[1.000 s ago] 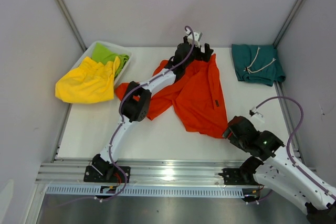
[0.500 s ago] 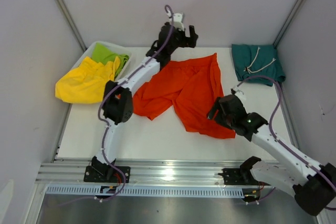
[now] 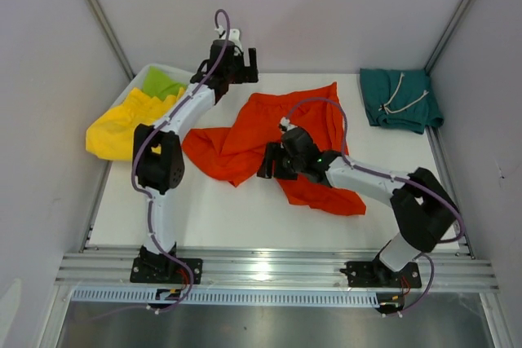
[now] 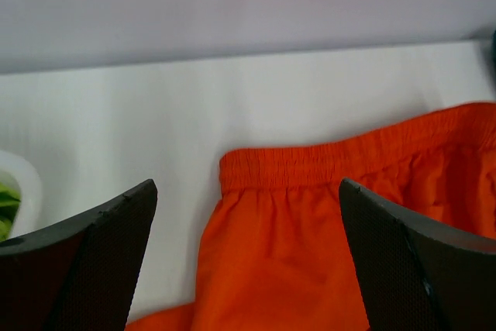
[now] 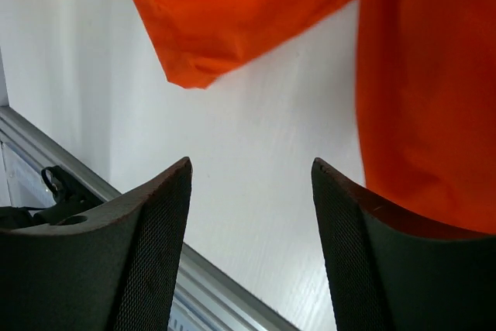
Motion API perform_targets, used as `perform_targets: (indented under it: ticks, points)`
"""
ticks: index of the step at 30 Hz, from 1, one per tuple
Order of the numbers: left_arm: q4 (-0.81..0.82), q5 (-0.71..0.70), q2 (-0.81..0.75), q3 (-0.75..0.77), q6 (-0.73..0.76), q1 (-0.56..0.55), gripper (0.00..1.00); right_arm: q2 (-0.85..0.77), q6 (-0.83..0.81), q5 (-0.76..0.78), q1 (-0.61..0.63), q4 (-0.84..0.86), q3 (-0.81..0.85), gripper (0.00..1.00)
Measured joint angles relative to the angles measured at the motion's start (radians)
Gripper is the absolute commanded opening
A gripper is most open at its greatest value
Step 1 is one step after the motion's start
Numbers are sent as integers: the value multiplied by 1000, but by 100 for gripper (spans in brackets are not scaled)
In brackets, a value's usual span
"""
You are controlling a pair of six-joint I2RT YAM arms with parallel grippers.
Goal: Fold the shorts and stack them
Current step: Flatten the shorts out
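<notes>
Shorts x4: orange, teal, yellow, lime

Four pairs of shorts, one bin

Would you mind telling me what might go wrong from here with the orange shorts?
1. The orange shorts lie rumpled, so a fold now may come out uneven.
2. The open right gripper looks down on bare table between two orange flaps; closing there would likely miss cloth.
3. The open left gripper frames the waistband corner; a shallow pinch could slip.
</notes>
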Motion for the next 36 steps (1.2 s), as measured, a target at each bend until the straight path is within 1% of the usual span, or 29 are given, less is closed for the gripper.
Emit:
perform_targets:
  ticks: [2,5,8,12,16,19,25,29,31,32,33,34,35,36]
  points:
    - [-42,12,36,20,0,0,99,65,3,-22,18,46,29,65]
    - [-112,43,115,74,1,6,99,159,-18,-11,56,55,93,66]
    - [-175,75,185,131,1,16,99,245,-73,39,128,50,174,66]
    - [-235,108,250,192,-1,34,99,310,-149,109,206,46,243,65]
    - [-253,127,261,198,-9,52,98,358,-214,196,259,26,297,64]
    - [-255,147,262,205,-11,67,96,389,-240,269,285,-2,331,61]
    - [-248,188,275,225,-28,84,95,454,-248,450,303,-57,397,56]
    - [-243,214,294,229,-42,87,94,494,-247,536,304,-71,438,53]
    - [-243,225,305,229,-50,87,94,512,-246,570,306,-73,451,48]
    - [-243,232,310,229,-54,88,92,518,-247,585,307,-73,452,45]
    - [-243,240,315,229,-59,88,90,522,-245,600,309,-73,453,34]
    - [-243,246,319,229,-63,89,88,525,-244,613,311,-74,453,28]
    - [-243,251,322,229,-64,90,85,526,-245,621,312,-74,453,20]
    - [-242,262,324,229,-69,91,84,528,-243,633,314,-74,453,16]
